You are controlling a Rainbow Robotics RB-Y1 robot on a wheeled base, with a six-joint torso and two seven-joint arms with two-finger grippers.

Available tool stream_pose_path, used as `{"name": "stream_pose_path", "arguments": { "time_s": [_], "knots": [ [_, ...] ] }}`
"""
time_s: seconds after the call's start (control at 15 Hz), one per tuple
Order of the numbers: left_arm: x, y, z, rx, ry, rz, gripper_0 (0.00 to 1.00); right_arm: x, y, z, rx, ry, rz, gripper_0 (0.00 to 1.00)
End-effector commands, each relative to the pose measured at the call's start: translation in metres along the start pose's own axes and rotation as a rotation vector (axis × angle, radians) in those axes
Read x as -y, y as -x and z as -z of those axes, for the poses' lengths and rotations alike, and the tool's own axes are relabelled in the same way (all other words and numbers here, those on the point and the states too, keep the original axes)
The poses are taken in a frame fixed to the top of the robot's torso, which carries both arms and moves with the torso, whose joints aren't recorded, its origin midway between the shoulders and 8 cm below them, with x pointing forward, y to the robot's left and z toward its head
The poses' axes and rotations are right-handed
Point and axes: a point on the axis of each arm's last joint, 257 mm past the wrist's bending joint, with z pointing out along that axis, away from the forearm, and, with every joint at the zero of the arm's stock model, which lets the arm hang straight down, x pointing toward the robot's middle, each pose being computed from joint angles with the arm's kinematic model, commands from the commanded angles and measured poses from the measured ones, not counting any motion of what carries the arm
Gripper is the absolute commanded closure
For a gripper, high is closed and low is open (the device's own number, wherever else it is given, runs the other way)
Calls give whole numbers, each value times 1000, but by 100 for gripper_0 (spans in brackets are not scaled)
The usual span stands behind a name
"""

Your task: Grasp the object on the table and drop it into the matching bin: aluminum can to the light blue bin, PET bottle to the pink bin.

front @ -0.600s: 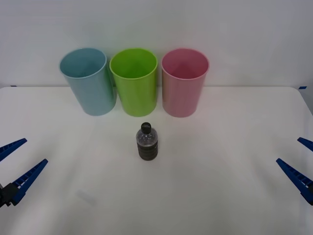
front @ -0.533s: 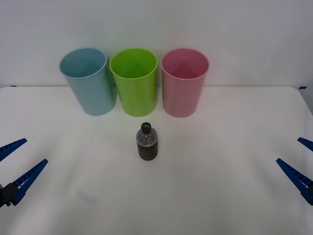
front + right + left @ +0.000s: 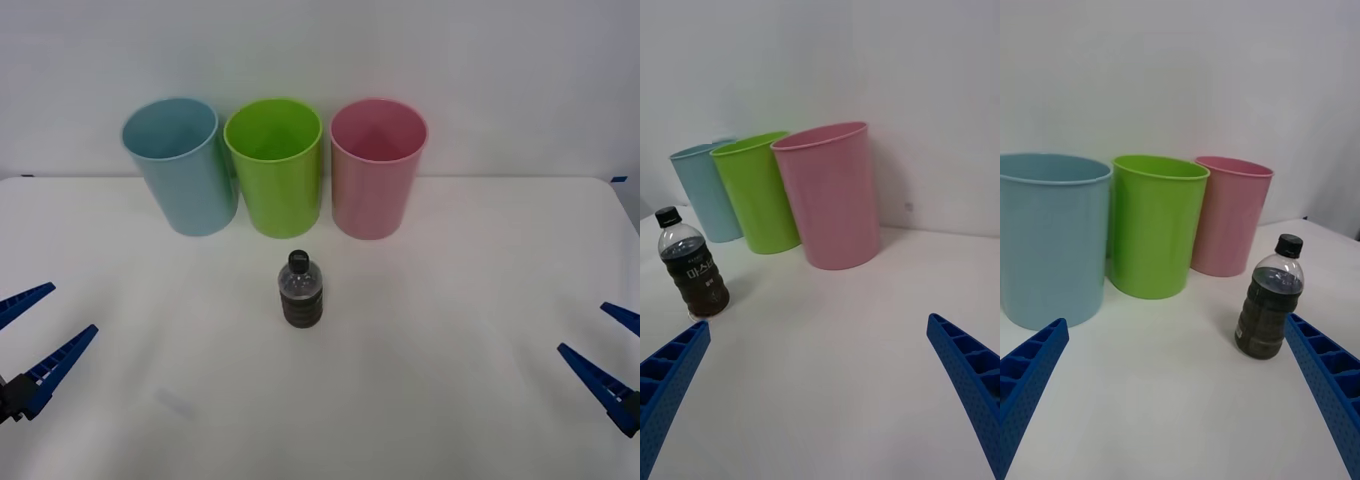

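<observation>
Your PET bottle (image 3: 301, 290) stood upright on the white table (image 3: 450, 400), in front of the lime green bin (image 3: 274, 166) and apart from it. The pink bin (image 3: 377, 167) sat to that bin's right, the light blue bin (image 3: 181, 165) to its left. Your left gripper (image 3: 30, 338) and right gripper (image 3: 608, 345) hung wide open at the table's sides, both empty and well away from the bottle.

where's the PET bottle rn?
Front view: the small clear plastic bottle with black cap stands upright mid-table, just in front of the lime green bin, between both claws, touched by neither.
</observation>
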Motion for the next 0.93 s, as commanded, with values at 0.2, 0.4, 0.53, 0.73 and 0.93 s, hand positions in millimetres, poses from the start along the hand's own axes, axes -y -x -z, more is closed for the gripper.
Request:
{"name": "stream_pose_path", "arguments": {
  "time_s": [0.2,0.4,0.53,0.73,0.93],
  "knots": [
    [0,0,0,0,0,0,0,-8,-22,-4,-22,14,86,0],
    [0,0,0,0,0,0,0,-18,-40,-22,-25,58,143,0],
    [0,0,0,0,0,0,0,-28,-49,-32,-27,89,146,0],
    [0,0,0,0,0,0,0,-51,-63,-55,-42,147,134,0],
    [0,0,0,0,0,0,0,-68,-76,-78,-50,171,120,0]
  ]
}}
